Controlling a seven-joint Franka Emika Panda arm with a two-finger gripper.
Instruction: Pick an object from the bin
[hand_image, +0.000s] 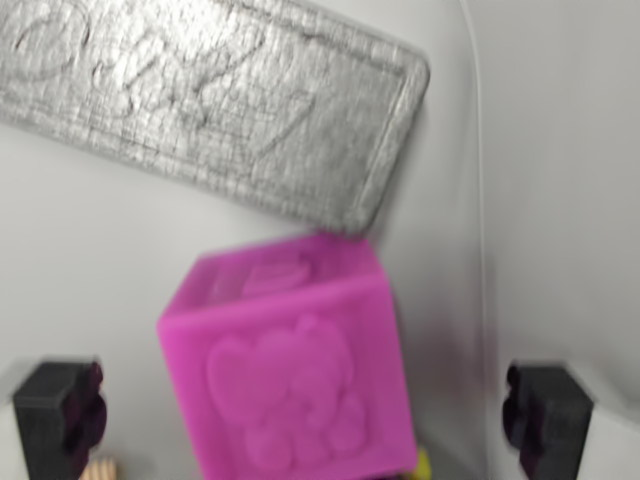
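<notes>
1. Gripper (305, 420): two black fingers show at the bottom of the wrist view, one finger (58, 418) near the lower left corner and the other (545, 418) near the lower right. They stand spread wide, well apart from each other, with empty space between each finger and the block; nothing is pinched.
2. Small scraps at the bottom edge: a pale tan piece (103, 470) lies just beside the left finger, and a yellow bit (424, 466) shows under the block's lower right corner. What either one is cannot be told.
3. Pink block (290, 365): a magenta cube sits on the bin floor between the two fingers, somewhat nearer the left one. Its sides look about equal, so no long axis can be named. It is turned slightly, so that one corner edge points toward the far right. The face toward the camera bears a raised elephant figure; the top face bears a fainter raised figure that is too blurred to read.
4. Bin (90, 260): the floor is plain white. A wall (560, 200) rises along the wrist view's right, met at a curved seam.
5. Silver plate (215, 100): a flat grey rectangular plaque with a raised rim and embossed marks lies beyond the block, its long axis slanting from upper left down to the right. Its near corner is just beside the block's far edge; contact cannot be told.
</notes>
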